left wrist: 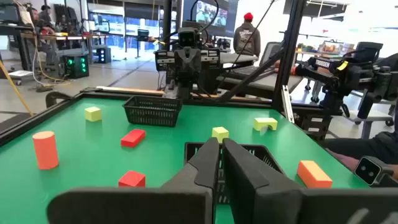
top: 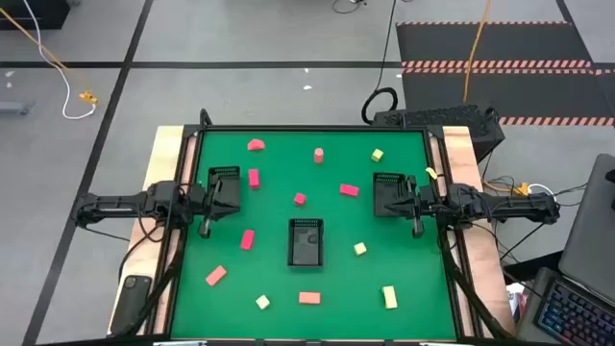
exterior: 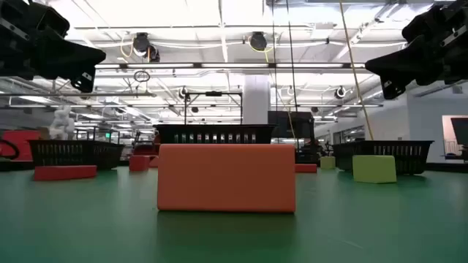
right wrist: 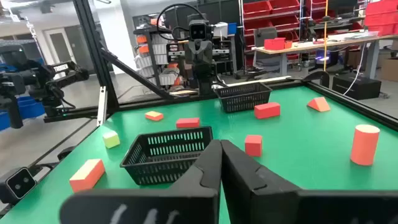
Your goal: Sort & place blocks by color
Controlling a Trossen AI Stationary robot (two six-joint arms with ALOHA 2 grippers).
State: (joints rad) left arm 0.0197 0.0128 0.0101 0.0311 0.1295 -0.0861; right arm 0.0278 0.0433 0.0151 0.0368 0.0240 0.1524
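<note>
While both arms are waiting at opposite table edges, the left gripper [top: 205,229] and right gripper [top: 416,229] are sitting with fingers pressed together, gripping nothing. The blocks are lying scattered and unsorted over the green table [top: 404,288]: a salmon-orange cylinder [top: 318,155] near the far edge, a salmon-orange bar [top: 308,298] near the front. Three black trays are standing on the mat, the centre tray [top: 306,241] between the arms.

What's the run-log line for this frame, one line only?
phase: start, nothing sorted | left gripper: shut, empty, table's left edge | right gripper: shut, empty, right edge | small coloured blocks: scattered on green table | three black slotted trays: empty
</note>
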